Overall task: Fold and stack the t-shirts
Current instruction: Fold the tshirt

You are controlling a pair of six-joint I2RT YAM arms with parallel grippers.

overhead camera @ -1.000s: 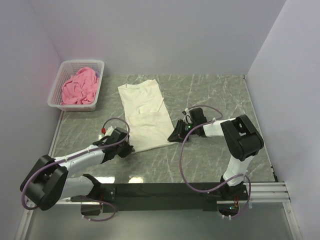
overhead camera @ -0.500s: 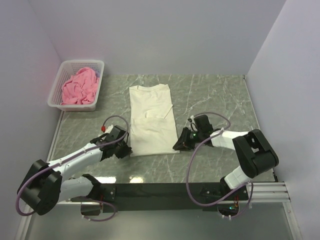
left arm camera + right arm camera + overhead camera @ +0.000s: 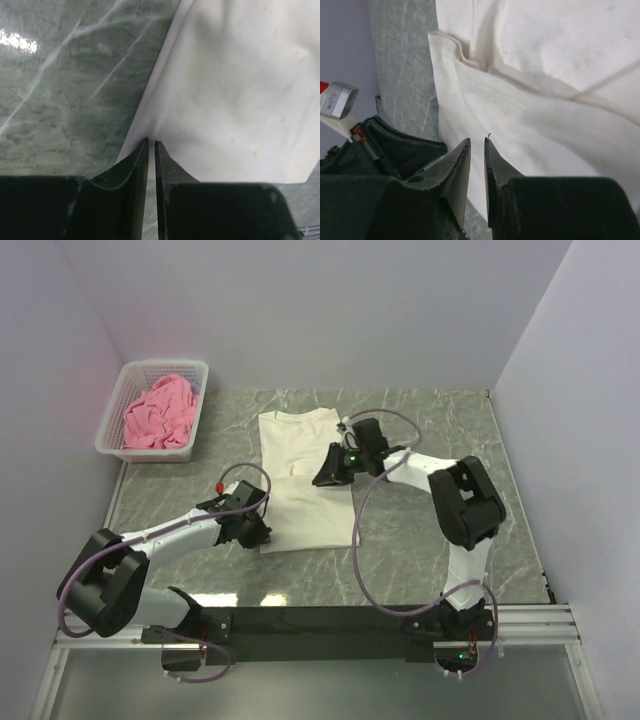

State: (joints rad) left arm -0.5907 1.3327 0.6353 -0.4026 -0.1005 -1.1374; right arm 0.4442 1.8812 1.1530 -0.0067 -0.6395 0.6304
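The cream-white t-shirt [image 3: 295, 505] is lying flat on the grey marbled tabletop [image 3: 430, 430] in the middle of the overhead frame. It is folded inward into a long rectangle running from the upper centre down toward the lower centre. The pink t-shirt [image 3: 158, 412] is sitting crumpled inside the white lattice basket [image 3: 148, 451] in the upper left of the frame, well apart from the cream one. The left gripper [image 3: 258, 535] is resting at the lower left corner of the cream shirt. In the left wrist view its fingers [image 3: 140, 160] are standing almost together, with only a thin slit showing between them. Their tips are meeting the shirt's edge right where the cloth is giving way to bare stone. Whether any fabric is pinched between them I cannot tell. The right gripper [image 3: 325, 475] is reaching in from the right of the frame and is sitting over the shirt's right edge, a little above its middle. In the right wrist view its fingers [image 3: 495, 165] are standing slightly apart with a narrow gap, pointing across overlapping folded layers of cream cloth. Whether they are gripping a layer I cannot tell either.
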